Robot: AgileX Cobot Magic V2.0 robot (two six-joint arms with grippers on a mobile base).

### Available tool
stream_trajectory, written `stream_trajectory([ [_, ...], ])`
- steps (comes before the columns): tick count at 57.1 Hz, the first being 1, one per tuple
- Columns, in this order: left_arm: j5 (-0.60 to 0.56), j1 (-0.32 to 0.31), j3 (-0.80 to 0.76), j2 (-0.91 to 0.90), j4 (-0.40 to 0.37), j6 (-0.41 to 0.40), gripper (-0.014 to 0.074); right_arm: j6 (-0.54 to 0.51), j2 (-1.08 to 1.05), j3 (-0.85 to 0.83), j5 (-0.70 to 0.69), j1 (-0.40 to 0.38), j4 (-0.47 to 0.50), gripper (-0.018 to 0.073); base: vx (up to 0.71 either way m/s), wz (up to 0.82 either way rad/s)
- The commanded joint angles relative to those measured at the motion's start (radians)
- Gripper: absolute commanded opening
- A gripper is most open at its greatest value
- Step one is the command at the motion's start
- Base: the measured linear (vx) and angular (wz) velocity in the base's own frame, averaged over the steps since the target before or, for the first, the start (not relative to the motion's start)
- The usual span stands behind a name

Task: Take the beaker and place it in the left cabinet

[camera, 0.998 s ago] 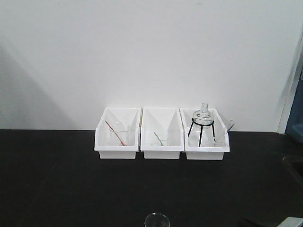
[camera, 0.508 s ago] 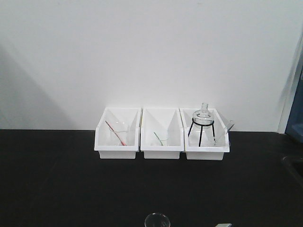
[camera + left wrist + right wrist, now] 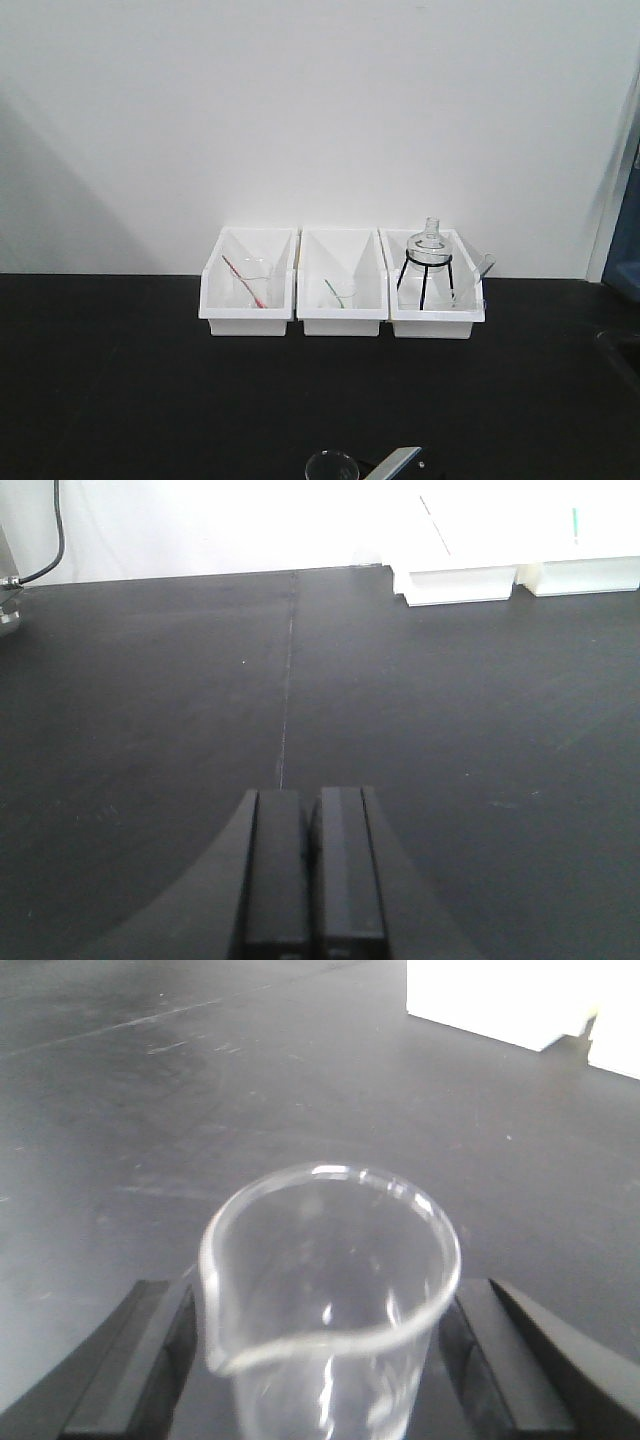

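Right gripper [image 3: 328,1285]: fingers [image 3: 150,1360] spread, one on each side of the beaker, pads right at the glass. Whether they press it cannot be told.
Beaker [image 3: 330,1310]: clear, empty, upright on the table, between the right gripper's fingers.
Left gripper [image 3: 312,798]: fingers pressed together, holding nothing, low over the table.
Table [image 3: 450,700]: matte black; a thin seam runs straight ahead of the left gripper.
Bins [image 3: 341,322]: three white ones in a row, well ahead of both grippers — ahead and to the right of the left one.
Bin contents: red rod [image 3: 245,280] in a glass, green rod [image 3: 333,291] in a glass, flask [image 3: 431,245] on a black stand [image 3: 424,285].
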Motion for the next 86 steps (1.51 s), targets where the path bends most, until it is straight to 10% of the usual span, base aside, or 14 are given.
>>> stream_trajectory([
  [1, -0.083, -0.007, -0.009, -0.019, -0.002, -0.003, 0.0004, -0.006, -0.018, -0.053, -0.061, -0.003, 0.007, 0.0569, 0.00, 0.00],
  [25, -0.083, -0.007, -0.009, -0.019, -0.002, -0.003, 0.0004, 0.040, 0.049, -0.145, -0.061, -0.003, 0.001, 0.0556, 0.00, 0.00],
  [41, -0.083, -0.007, -0.009, -0.019, -0.002, -0.003, 0.0004, 0.074, 0.018, -0.145, -0.030, -0.003, -0.033, 0.0362, 0.00, 0.00],
  [55, -0.083, -0.007, -0.009, -0.019, -0.002, -0.003, 0.0004, 0.183, -0.142, -0.145, 0.173, -0.003, -0.052, 0.0209, 0.00, 0.00],
  [86, -0.083, -0.007, -0.009, -0.019, -0.002, -0.003, 0.0004, 0.286, -0.537, -0.227, 0.542, -0.003, -0.105, 0.0205, 0.00, 0.00],
])
